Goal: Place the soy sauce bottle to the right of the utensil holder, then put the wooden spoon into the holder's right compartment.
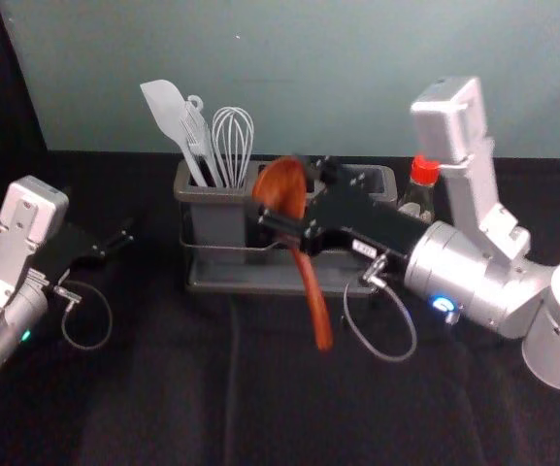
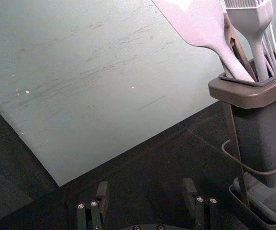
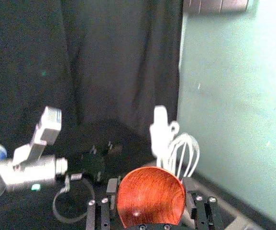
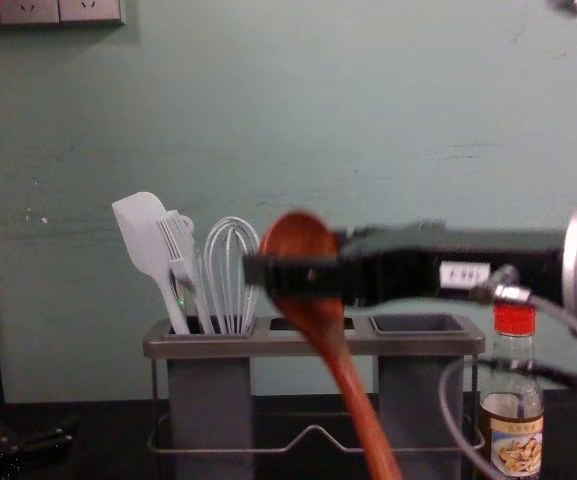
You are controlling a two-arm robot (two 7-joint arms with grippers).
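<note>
The right hand [image 1: 284, 191] was clamped on the wooden spoon [image 1: 313, 301], bowl up, in front of the utensil holder [image 1: 219, 223]. The soy sauce bottle [image 1: 424, 173] stood just right of it. The left hand [image 1: 119, 241] (its 2 fingers were apart) was off to the left.

A lab-like workspace: 2 robot arms [image 1: 464, 277], black cloth [image 1: 163, 398], dark curtain [image 3: 118, 62], plain wall [image 1: 338, 78].
</note>
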